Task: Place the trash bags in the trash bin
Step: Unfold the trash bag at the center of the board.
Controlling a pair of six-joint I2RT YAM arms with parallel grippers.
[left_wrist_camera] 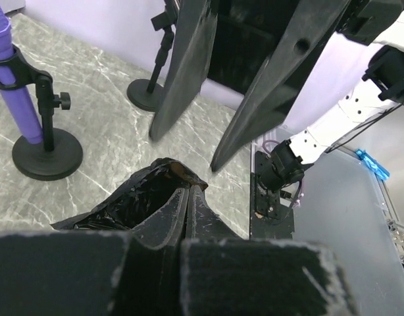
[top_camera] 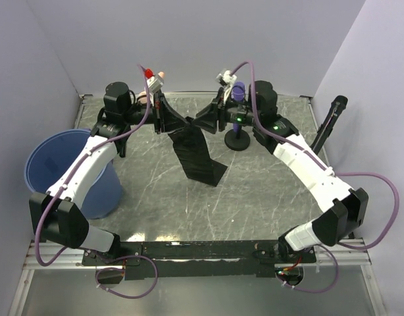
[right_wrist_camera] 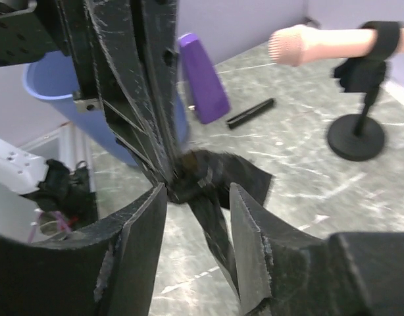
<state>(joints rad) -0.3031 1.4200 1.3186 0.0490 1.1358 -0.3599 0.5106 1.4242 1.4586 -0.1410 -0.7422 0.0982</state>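
A black trash bag hangs from the back middle of the table, its lower end resting on the surface. My left gripper is shut on the bag's top edge; in the left wrist view its fingertips pinch the crumpled plastic. My right gripper faces it, open, with a strip of the bag between its spread fingers, not clamped. The blue trash bin stands at the left edge, under my left arm, and also shows in the right wrist view.
A purple object on a black stand is just right of the grippers. A peach object on a stand is at the back. A black bar leans at the right wall.
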